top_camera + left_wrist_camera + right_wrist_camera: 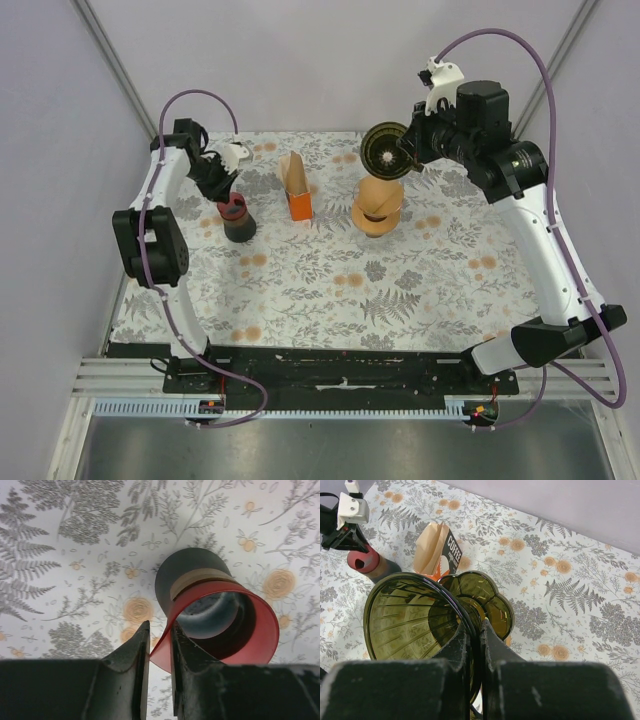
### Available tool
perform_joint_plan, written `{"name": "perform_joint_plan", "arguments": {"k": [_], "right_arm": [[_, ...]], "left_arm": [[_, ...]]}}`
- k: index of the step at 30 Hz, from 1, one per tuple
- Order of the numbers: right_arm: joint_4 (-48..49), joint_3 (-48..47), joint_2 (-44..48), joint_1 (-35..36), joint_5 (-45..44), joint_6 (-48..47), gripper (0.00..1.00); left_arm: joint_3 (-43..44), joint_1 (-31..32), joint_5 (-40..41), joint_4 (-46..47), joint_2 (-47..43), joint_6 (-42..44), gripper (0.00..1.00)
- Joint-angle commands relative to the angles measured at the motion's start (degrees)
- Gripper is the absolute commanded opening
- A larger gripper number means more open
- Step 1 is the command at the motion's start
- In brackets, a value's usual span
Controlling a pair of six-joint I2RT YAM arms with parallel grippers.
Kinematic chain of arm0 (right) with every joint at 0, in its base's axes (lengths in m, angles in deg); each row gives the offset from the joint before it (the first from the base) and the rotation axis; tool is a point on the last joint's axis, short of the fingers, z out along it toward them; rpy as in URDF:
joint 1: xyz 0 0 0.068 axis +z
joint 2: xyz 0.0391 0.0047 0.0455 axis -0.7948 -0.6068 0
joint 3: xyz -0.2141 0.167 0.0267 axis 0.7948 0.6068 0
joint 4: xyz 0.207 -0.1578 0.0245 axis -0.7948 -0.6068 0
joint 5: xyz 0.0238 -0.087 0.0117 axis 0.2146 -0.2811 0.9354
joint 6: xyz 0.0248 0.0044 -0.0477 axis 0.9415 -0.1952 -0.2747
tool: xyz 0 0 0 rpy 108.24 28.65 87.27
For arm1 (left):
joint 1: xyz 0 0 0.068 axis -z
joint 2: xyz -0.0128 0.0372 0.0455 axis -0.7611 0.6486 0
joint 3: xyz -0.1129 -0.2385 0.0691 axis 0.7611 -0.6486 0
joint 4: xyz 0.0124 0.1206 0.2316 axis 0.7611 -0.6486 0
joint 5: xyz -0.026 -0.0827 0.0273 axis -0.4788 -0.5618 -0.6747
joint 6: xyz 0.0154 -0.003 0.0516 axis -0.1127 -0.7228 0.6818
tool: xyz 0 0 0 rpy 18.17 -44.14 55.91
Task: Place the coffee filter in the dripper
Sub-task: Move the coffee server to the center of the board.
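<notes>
Above the table [300, 290], the right gripper [474, 630] pinches the dripper [405, 620] by its rim; left gripper [160, 637] seems clamped on a red collar [252, 625].

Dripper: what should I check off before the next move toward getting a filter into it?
1. Grip: right tool pinched on the dripper rim: ok.
2. Dripper empty, nothing inside: ok.
3. Dripper standing on the table: not ok, it looks held up and tilted.
4. Coffee filter box upright, paper filters sticking out: ok.
5. A tool free to take a filter: not ok, left tool pinches the red-rimmed cup.
</notes>
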Motion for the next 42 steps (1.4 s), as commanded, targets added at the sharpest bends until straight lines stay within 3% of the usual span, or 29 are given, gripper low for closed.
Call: {"name": "perform_joint_plan", "arguments": {"k": [1,5,12,17,19,25,31,37,42], "right_arm": [[3.88,-0.56,2.09,-0.25,1.41,-0.20,0.00],[3.26,-2.14,1.83,-0.25,2.73,2.52,0.00],[-2.53,-10.04,-3.26,0.36,12.57,7.98,0.00],[-4.47,-12.08,-5.02,2.91,13.37,8.33,0.00],[-4.56,-12.08,-5.29,3.88,13.37,8.16,0.00],[-4.48,-10.59,-4.50,4.85,13.19,8.15,0.00],[-3.51,-10.23,-5.90,8.71,15.30,7.54,0.00],[-4.03,-9.79,-8.62,12.14,18.55,7.01,0.00],[-5.62,-7.95,-10.56,14.16,18.99,5.17,0.00]], "left_arm": [[-5.61,0.23,-4.31,0.60,-5.86,-7.50,0.02],[-11.32,1.28,-4.85,6.22,-13.06,-23.29,0.02],[-29.87,13.14,2.62,19.84,-30.21,-45.11,0.02],[-31.90,19.04,6.41,18.53,-30.75,-58.03,0.02],[-32.43,19.22,2.65,19.41,-30.40,-63.84,0.02],[-34.88,19.65,-2.28,23.45,-30.04,-65.44,0.02],[-40.95,24.49,-9.75,30.66,-30.66,-68.16,0.02],[-40.61,24.58,-9.41,28.39,-31.10,-60.27,0.02],[-38.85,24.58,-11.34,25.05,-31.54,-56.31,0.37]]}}
